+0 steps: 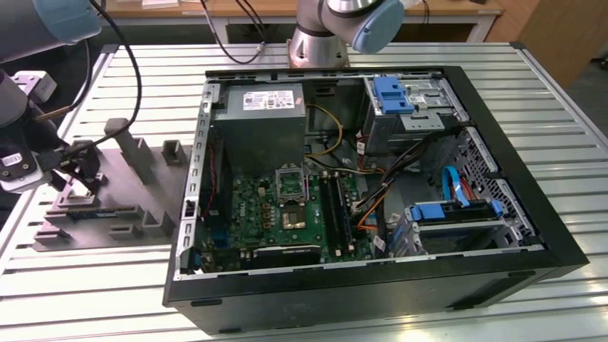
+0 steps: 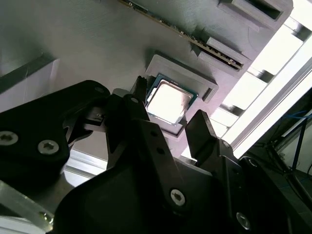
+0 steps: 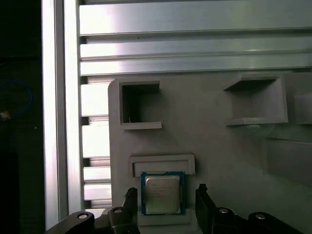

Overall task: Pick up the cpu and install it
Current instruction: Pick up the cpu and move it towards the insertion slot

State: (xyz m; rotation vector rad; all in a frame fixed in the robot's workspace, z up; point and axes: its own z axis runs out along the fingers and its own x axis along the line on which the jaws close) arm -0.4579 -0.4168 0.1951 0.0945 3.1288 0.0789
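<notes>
The cpu (image 3: 162,192) is a small square chip with a pale metal top and a green rim. It lies flat in a shallow pocket of the grey holder plate (image 3: 219,146). In the second wrist view the cpu (image 2: 168,100) gleams between two black fingers (image 2: 129,114). My gripper (image 3: 165,204) is open, one finger on each side of the chip with a small gap to each edge. In the exterior view the gripper (image 1: 81,185) hangs over the holder plate (image 1: 133,196), off the exterior view's left of the open computer case (image 1: 532,214). The motherboard socket (image 1: 295,217) stands uncovered.
Inside the case are a grey power supply box (image 1: 258,121), a green motherboard (image 1: 275,206), loose cables (image 1: 380,185) and blue drive brackets (image 1: 394,92). The holder plate carries several raised pockets (image 3: 140,105). A slatted aluminium table (image 1: 95,278) lies under everything.
</notes>
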